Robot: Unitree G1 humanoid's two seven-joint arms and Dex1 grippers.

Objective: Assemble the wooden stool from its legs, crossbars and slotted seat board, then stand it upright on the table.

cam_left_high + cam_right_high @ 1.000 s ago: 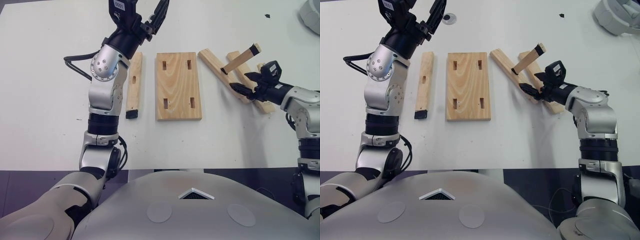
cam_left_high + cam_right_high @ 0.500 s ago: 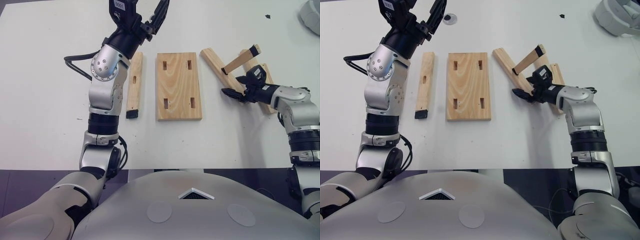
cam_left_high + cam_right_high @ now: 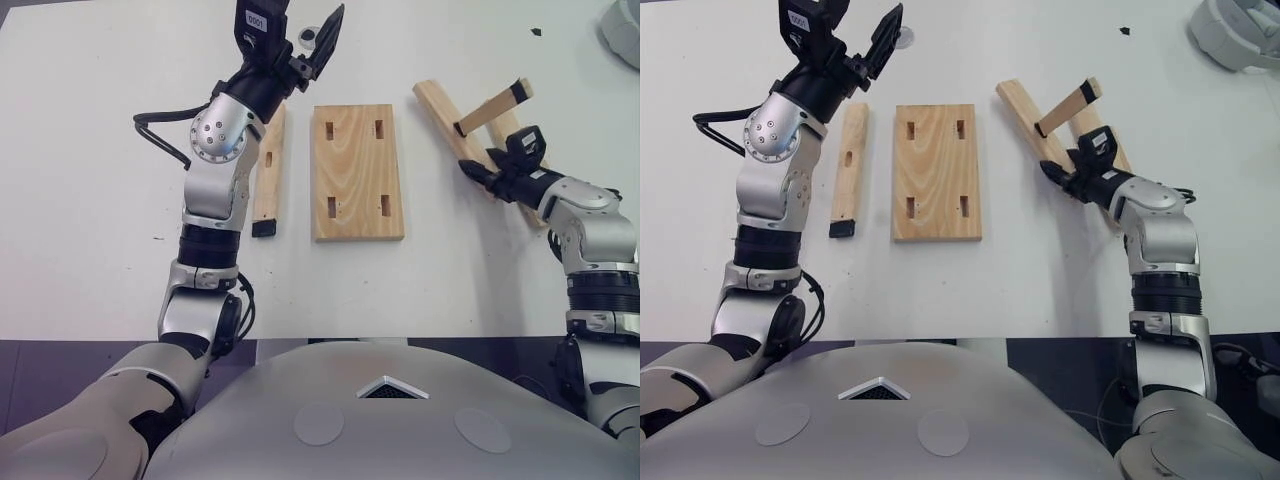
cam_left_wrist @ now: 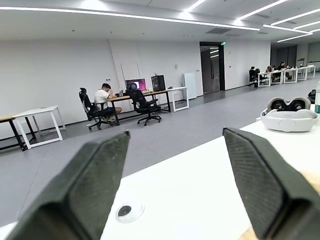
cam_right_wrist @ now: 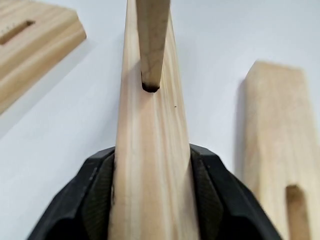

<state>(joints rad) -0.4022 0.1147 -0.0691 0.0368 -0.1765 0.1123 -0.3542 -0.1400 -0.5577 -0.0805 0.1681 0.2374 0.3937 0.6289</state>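
Observation:
The slotted seat board (image 3: 357,170) lies flat at the table's middle. One leg (image 3: 268,165) with a black foot lies to its left. My left gripper (image 3: 300,40) hangs open in the air over that leg's far end, its pads (image 4: 260,185) wide apart and holding nothing. Right of the board lies a second leg (image 3: 445,120) with a crossbar (image 3: 490,108) stuck in its slot and sticking up at a slant. My right gripper (image 3: 490,172) is shut on this leg's near end (image 5: 150,165). A third slotted leg (image 5: 275,130) lies beside it.
A white headset (image 3: 1235,30) sits at the far right corner of the white table (image 3: 90,200). A small round disc (image 3: 902,38) lies behind the left gripper, and a small black speck (image 3: 536,32) lies far right. The table's front edge runs close to me.
The right gripper came down and shut on the leg; the leg with its crossbar has shifted slightly right and away. The left gripper has moved a little to the right.

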